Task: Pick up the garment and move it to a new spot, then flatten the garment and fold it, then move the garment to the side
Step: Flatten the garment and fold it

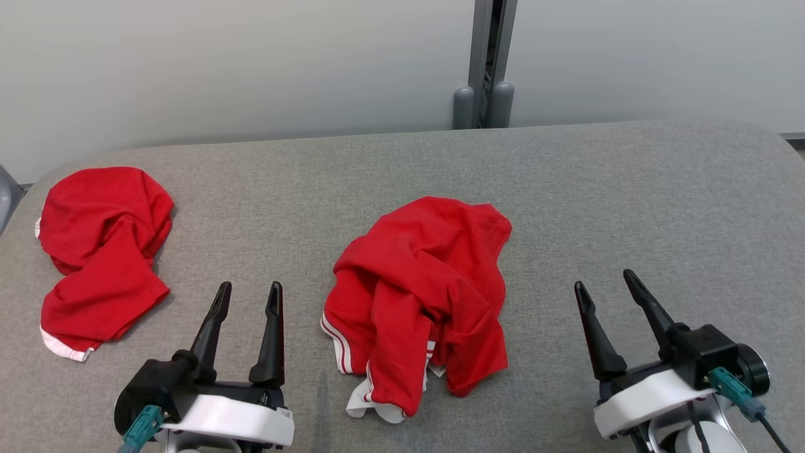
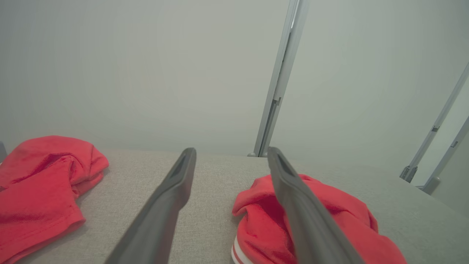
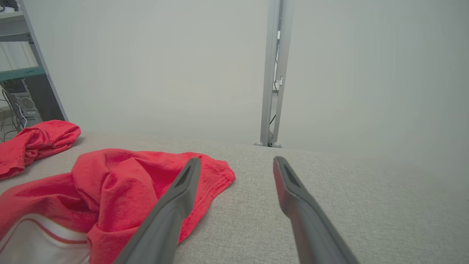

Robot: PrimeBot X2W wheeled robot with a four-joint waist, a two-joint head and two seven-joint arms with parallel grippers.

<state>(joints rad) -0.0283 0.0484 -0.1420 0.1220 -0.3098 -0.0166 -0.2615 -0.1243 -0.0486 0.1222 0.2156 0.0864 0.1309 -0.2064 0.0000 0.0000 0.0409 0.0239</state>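
Currently the crumpled red garment (image 1: pixel 421 302) lies on the bench (image 1: pixel 597 189), long axis 12-to-6, at 3 o'clock of the nearer left gripper (image 1: pixel 249 289) and 9 o'clock of the right gripper (image 1: pixel 604 281), all fingers (image 1: pixel 270 333) spread, empty.

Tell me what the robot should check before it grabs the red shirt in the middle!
1. Left gripper open and holding nothing: ok.
2. Right gripper open and holding nothing: ok.
3. Middle red garment lies between the two grippers, touched by neither: ok.
4. Middle red garment lying flat: not ok, it is a crumpled heap.
5. Second red garment lies apart from it, on the robot's left: ok.
6. Middle red garment rests wholly on the grey table: ok.
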